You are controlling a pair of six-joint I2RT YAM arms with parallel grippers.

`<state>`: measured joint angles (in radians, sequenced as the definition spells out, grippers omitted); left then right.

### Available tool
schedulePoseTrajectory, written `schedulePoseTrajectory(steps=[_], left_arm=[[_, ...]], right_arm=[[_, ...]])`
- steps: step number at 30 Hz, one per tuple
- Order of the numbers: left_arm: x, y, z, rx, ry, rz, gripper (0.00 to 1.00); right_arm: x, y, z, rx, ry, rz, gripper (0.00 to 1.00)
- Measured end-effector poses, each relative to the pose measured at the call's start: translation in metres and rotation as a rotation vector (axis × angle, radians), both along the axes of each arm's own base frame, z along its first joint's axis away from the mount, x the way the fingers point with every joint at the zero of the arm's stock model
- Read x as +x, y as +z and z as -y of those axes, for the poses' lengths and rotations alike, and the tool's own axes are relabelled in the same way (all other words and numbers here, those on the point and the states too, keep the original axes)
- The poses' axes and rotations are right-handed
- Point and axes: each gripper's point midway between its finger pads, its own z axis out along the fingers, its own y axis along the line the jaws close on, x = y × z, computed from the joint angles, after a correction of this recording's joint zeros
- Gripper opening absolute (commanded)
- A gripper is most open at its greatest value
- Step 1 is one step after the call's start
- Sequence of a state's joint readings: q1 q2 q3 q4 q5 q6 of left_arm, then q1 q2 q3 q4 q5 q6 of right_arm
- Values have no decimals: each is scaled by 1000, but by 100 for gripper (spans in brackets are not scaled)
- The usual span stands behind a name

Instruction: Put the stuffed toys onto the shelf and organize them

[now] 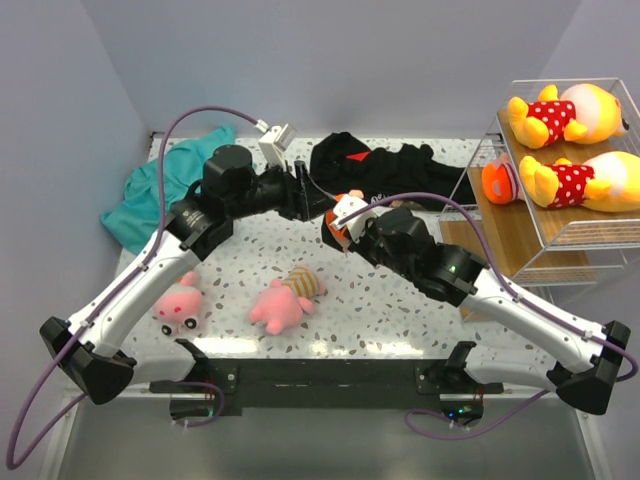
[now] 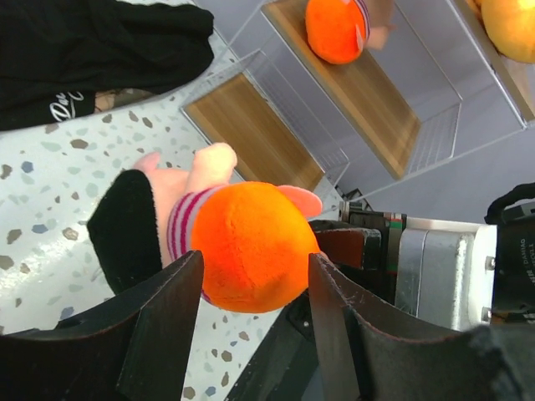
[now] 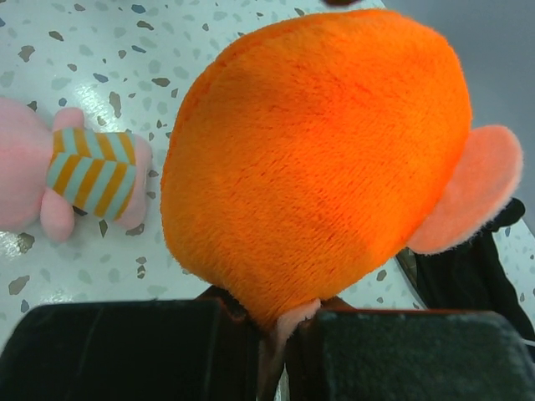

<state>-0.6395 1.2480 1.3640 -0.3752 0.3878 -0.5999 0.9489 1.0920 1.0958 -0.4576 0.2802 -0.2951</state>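
Right wrist view: the right end effector (image 3: 280,326) is clenched on the orange-headed doll (image 3: 318,159), pinching a pink part just under the head. The left end effector (image 2: 255,271) is partly open, its fingers (image 2: 159,334) on either side of that same head; whether they touch it cannot be told. Both meet over the middle of the counter (image 1: 400,310), near the black garment (image 1: 385,165). The shelf (image 1: 500,240) stands at the right edge, with two bears (image 1: 565,112) on its upper boards. A pink pig (image 1: 180,305) and a pink toy in a striped top (image 1: 288,298) lie in open room near the bases. The held doll's body is visible in the left wrist view.
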Motion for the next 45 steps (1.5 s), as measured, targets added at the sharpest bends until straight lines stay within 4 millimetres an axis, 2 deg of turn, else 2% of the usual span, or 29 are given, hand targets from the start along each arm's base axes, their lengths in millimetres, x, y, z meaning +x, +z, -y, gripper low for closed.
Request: schedulePoseTrajectory(steps=[5,7,8,9,10,12,13,14,17,18,20,23,24,25,30,33,36,42,45], left_arm=[[-12,-14,17,-18,-59,-40,59],[-12,-18,25,-16,-75,-43,45],[-11,-20,27,-13,-75,-44,32],[-9,-22,29,-9,-68,-48,7],[-6,-26,29,2,-59,-50,0],[2,-34,31,22,-35,-56,0],[6,-37,31,33,-19,-52,0],[11,-38,31,39,-5,-51,0],[19,-32,29,0,18,-65,0],[21,-27,30,-37,17,-70,0],[25,-20,30,-113,17,-82,0],[28,-17,36,-230,14,-127,0],[27,-16,39,-279,4,-145,0],[25,-14,42,-322,-7,-157,0],[16,-5,70,-542,-103,-242,0],[11,7,91,-644,-174,-274,0],[0,22,111,-728,-249,-290,0],[-24,57,133,-908,-377,-288,0],[-33,63,146,-972,-417,-313,0]], right_arm=[[0,0,0,-1,-1,-1,0],[-1,-3,2,-10,-3,-8,0],[-1,-4,3,-16,-5,-15,0],[-2,-6,5,-23,-9,-21,5],[-2,-7,7,-32,-16,-28,22],[-3,-6,10,-39,-41,-48,36],[-3,-5,13,-45,-57,-63,52],[-4,-1,16,-44,-73,-73,58],[-6,29,18,29,-108,-70,72],[-5,46,18,73,-119,-53,75],[-7,87,20,183,-134,-12,84],[-17,160,27,389,-116,74,89],[-23,183,30,457,-95,104,97],[-30,207,33,526,-68,134,99],[-56,282,40,718,49,221,99],[-65,298,39,761,99,238,99],[-70,299,36,768,133,230,98],[-78,303,36,776,170,232,99],[-83,308,41,789,178,244,99]])
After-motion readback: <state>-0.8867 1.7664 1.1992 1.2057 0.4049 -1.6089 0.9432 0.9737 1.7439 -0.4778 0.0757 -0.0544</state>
